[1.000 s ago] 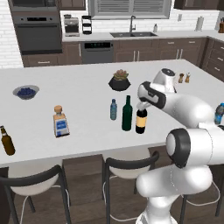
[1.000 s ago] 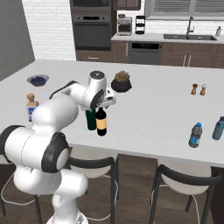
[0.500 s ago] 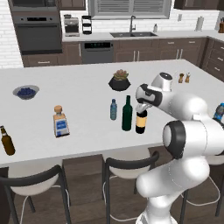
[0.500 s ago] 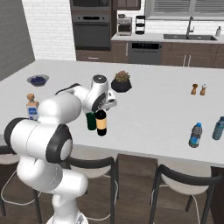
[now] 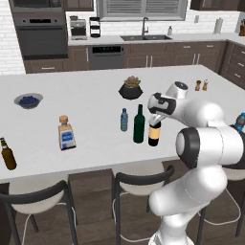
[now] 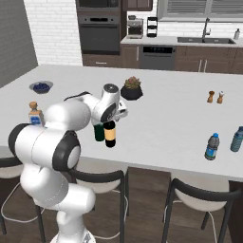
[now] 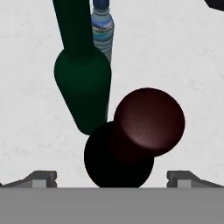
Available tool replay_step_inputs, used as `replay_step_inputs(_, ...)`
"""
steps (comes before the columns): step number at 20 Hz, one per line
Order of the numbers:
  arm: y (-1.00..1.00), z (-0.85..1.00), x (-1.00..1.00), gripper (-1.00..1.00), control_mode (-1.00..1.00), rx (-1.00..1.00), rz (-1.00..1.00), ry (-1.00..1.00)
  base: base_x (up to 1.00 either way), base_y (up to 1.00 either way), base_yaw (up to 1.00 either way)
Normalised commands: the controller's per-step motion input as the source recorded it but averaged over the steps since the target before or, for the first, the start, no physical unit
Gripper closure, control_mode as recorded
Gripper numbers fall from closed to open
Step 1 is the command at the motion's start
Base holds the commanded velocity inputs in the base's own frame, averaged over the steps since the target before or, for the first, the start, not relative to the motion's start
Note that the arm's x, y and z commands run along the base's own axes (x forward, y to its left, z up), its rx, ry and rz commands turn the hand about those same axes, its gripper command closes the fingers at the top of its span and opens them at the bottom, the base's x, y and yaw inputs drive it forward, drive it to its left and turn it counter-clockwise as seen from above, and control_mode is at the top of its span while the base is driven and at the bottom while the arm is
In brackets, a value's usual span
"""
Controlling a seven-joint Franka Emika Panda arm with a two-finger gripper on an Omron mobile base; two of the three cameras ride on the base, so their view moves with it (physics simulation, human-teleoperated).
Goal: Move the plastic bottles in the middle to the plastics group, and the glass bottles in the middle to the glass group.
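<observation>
Middle of the counter (image 5: 95,95): three bottles. One pale-blue water bottle (image 5: 124,119) on the left, one green wine bottle (image 5: 139,125) just beside it, one black wine bottle (image 5: 154,135) on the right. Gripper (image 7: 111,177) sits directly over the black bottle's top, claw spread wide, fingers (image 7: 41,178) clear of the neck on both sides. Left group: one square bottle (image 5: 65,134), one brown bottle (image 5: 7,154).

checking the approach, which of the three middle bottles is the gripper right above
The black wine bottle with the cream label: the open gripper sits over its neck, while the green bottle and water bottle stand alongside.
</observation>
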Motion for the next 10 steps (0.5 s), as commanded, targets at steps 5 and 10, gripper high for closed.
replay_step_inputs(5,0.00,-0.24,0.02,-1.00,-1.00,0.00,0.01,0.00,0.00,0.00,0.00)
replay_step_inputs(10,0.00,-0.23,0.01,-1.00,-1.00,0.00,0.00,0.00,0.00,0.00,0.00)
